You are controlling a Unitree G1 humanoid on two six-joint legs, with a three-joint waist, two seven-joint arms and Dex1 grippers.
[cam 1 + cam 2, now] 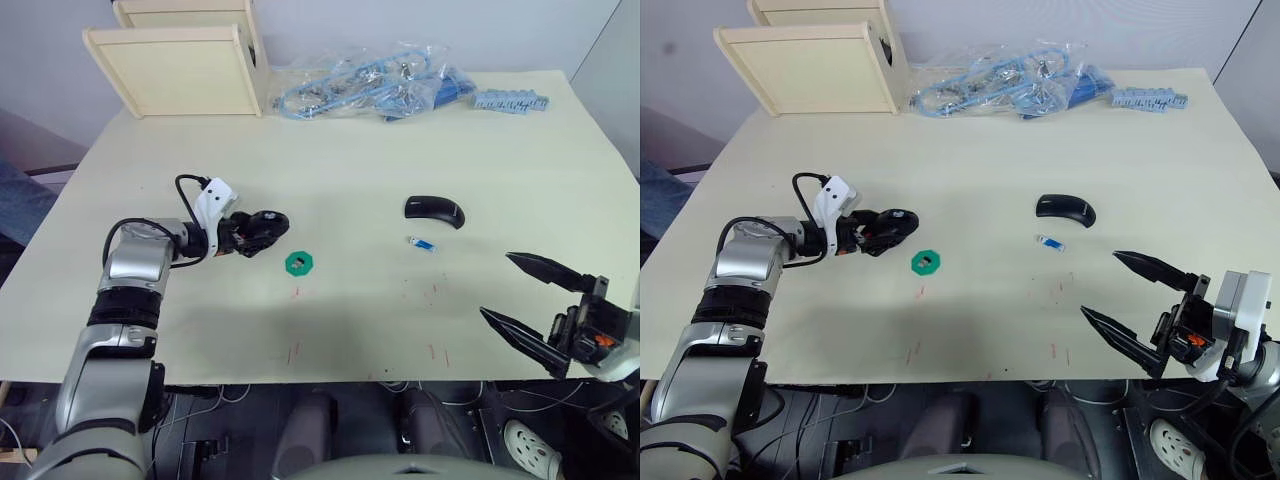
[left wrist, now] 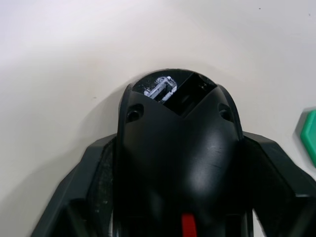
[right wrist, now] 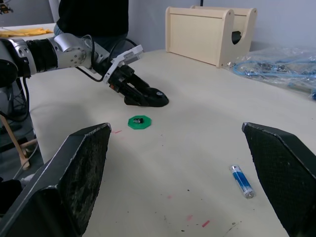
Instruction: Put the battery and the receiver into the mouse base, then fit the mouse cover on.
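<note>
My left gripper [image 1: 256, 231] is shut on the black mouse base [image 1: 268, 226], which rests on the table left of centre. In the left wrist view the base [image 2: 177, 148] sits between both fingers, with a red patch near the wrist and an open recess at its far end. Just right of it, the receiver [image 3: 139, 120], a tiny dark piece, lies on a green disc [image 1: 299, 263]. The glossy black mouse cover [image 1: 435, 209] lies right of centre, and the blue-and-white battery [image 1: 421, 243] lies just in front of it. My right gripper [image 1: 497, 285] hovers open near the front right edge, holding nothing.
A wooden box [image 1: 185, 65] stands at the back left. A clear bag of blue cables [image 1: 370, 80] and a strip of grey-blue parts [image 1: 510, 100] lie along the back edge. A person in dark clothes [image 3: 94, 15] stands beyond the table's left side.
</note>
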